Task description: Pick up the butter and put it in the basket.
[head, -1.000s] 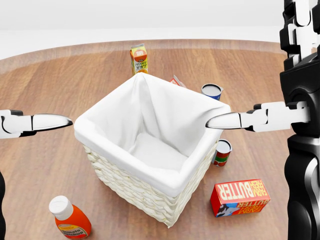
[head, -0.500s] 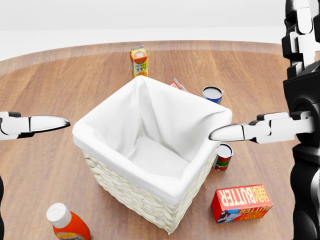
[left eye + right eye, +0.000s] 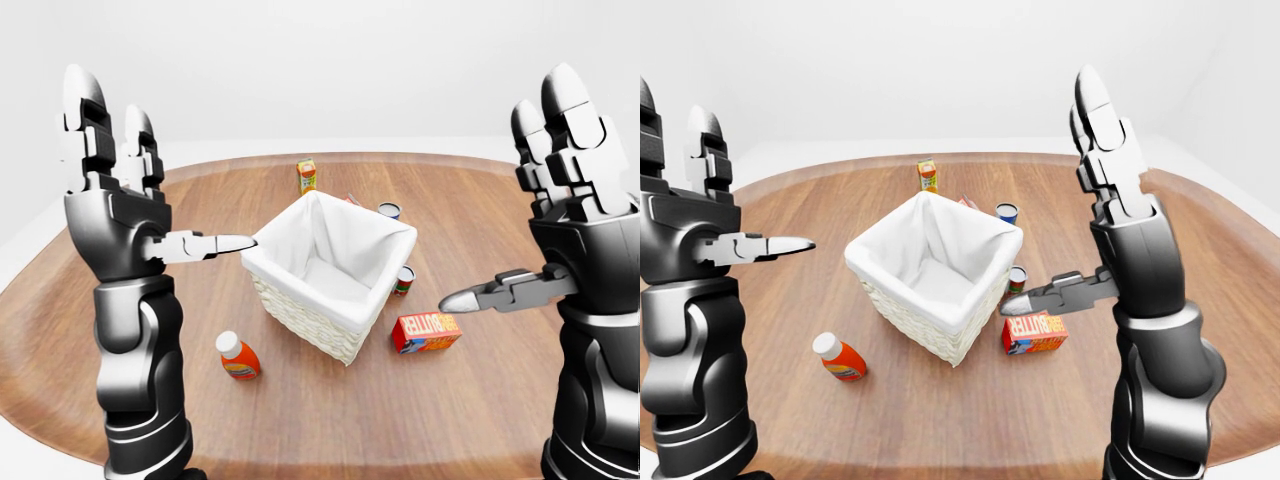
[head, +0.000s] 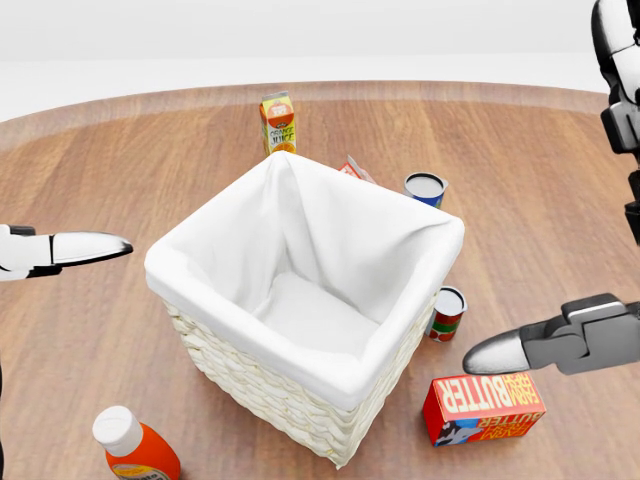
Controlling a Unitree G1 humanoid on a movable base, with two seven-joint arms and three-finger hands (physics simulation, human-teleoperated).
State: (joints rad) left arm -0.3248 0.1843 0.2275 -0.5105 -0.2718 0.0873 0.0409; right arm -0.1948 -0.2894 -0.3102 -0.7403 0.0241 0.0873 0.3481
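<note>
The butter (image 4: pixel 483 405) is a red and orange box lying on the wooden table at the lower right of the head view, just right of the basket. The basket (image 4: pixel 300 345) is white wicker with a white cloth lining, and nothing shows inside it. My right hand (image 3: pixel 560 200) is open, fingers spread upward, its thumb (image 4: pixel 545 345) pointing left just above the butter, not touching it. My left hand (image 3: pixel 130 190) is open and raised to the left of the basket, its thumb (image 4: pixel 70 248) pointing toward the basket.
An orange juice carton (image 4: pixel 278 122) stands above the basket. A blue can (image 4: pixel 425 187) and a red and green can (image 4: pixel 446 313) stand to the basket's right. A small red carton (image 4: pixel 355 169) peeks from behind the rim. A tomato sauce bottle (image 4: pixel 135 446) lies at lower left.
My right hand has dropped down and to the right, from level with the basket rim to just above the butter. My left hand has drifted slightly left.
</note>
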